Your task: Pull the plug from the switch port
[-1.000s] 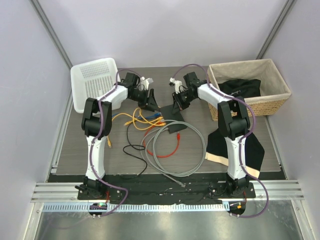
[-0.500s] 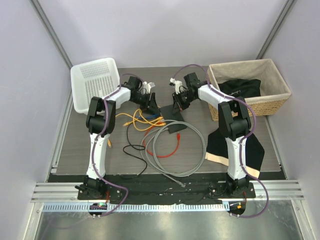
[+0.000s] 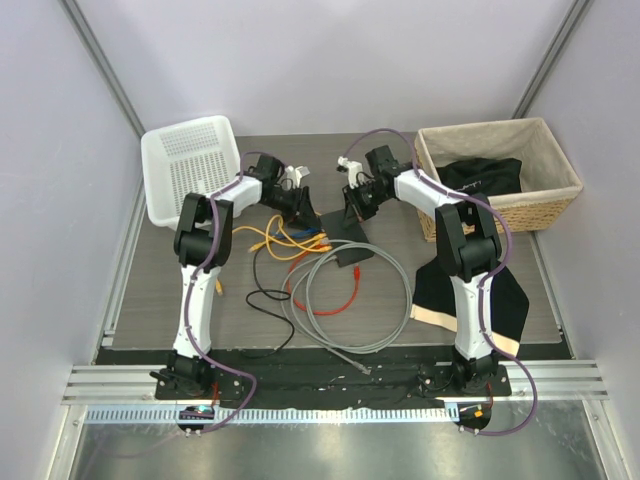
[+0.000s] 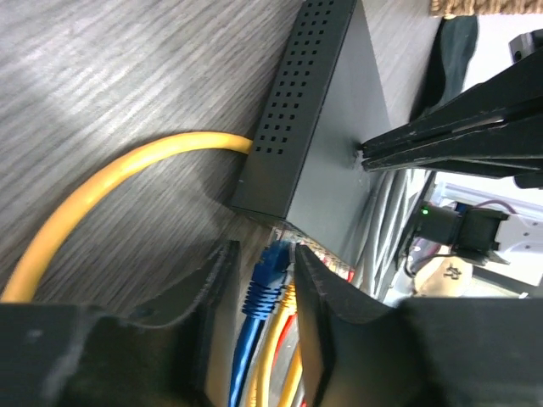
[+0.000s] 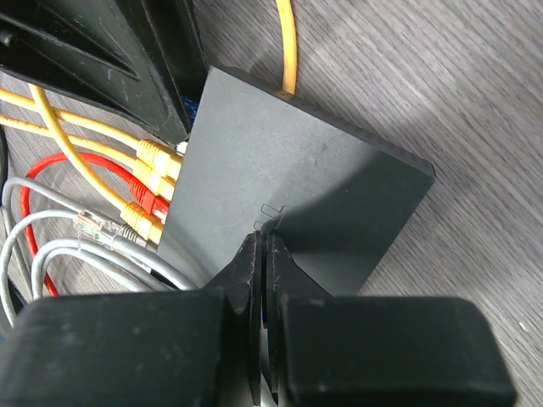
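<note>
The switch (image 3: 340, 232) is a flat black box at mid-table (image 4: 331, 161) (image 5: 314, 144). Along its left edge sit a blue plug (image 4: 270, 271), yellow plugs (image 5: 148, 157) and a red plug (image 5: 146, 197). My left gripper (image 3: 308, 222) (image 4: 263, 254) straddles the blue plug at the port. One finger lies against the plug and a small gap shows on the other side, so the jaws stand open. My right gripper (image 3: 352, 213) (image 5: 263, 237) is shut with nothing between its fingers, and its tips (image 4: 366, 157) press down on the switch's top face.
A white plastic basket (image 3: 190, 165) stands at the back left. At the back right, a wicker basket (image 3: 500, 175) holds dark cloth. A black-and-cream cloth (image 3: 470, 295) lies by the right arm. Grey (image 3: 350, 300), red, yellow and black cables sprawl in front of the switch.
My left gripper has come down at the switch's port edge, and its jaws have narrowed around the blue plug. The right gripper has stayed shut on the switch's top.
</note>
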Controlling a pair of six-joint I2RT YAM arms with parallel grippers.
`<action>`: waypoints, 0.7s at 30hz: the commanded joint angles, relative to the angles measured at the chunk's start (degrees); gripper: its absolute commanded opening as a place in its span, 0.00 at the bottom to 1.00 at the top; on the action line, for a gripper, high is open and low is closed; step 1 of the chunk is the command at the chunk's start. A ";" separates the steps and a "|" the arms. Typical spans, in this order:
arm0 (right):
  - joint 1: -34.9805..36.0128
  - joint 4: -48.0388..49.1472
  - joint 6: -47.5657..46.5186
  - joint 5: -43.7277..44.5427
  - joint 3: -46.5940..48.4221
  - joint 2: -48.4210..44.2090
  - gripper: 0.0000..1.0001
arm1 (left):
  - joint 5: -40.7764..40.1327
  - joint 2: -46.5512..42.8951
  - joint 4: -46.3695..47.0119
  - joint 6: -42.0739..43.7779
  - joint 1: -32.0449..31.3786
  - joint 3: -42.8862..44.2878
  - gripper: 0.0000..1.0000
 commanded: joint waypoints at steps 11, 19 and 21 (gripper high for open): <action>2.67 -3.51 -3.35 7.28 -4.12 2.80 0.01 | 2.93 2.97 0.16 0.32 -0.01 4.10 0.00; 3.02 -3.60 -3.79 7.98 -4.64 2.89 0.01 | 7.94 3.85 -0.73 1.82 0.96 4.47 0.00; 2.85 -3.69 -3.96 7.98 -4.65 2.89 0.01 | 9.96 3.24 1.20 1.12 0.69 1.84 0.00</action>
